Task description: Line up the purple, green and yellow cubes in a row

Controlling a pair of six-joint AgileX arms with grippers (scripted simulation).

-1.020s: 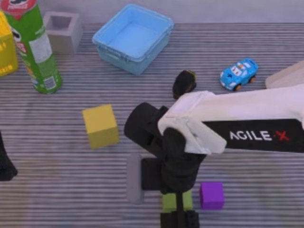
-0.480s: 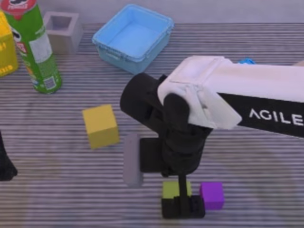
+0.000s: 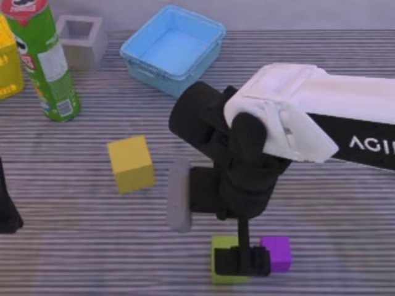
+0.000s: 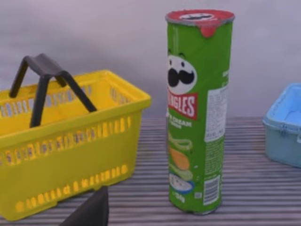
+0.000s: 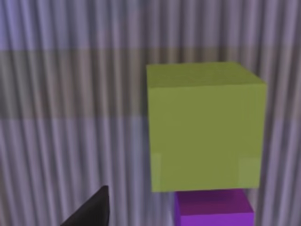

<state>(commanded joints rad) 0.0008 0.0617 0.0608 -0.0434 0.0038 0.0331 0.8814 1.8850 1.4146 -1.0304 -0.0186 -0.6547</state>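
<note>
Right gripper (image 3: 242, 261) is hovering above green cube (image 3: 223, 245), fingers apart, gripping nothing | purple cube (image 3: 276, 253) is sitting just beside those fingers | yellow cube (image 3: 130, 163) is lying well apart | cubes likely rigid, light, matte: grasp opposite flat faces | left gripper is parking at table edge, finger state cannot be told

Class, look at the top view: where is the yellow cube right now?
The yellow cube sits alone left of centre on the table, below the green can and well apart from the green cube and purple cube.

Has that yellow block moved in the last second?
No. The yellow cube sits in the same spot, in the same relation to the green can in the top view.
</note>
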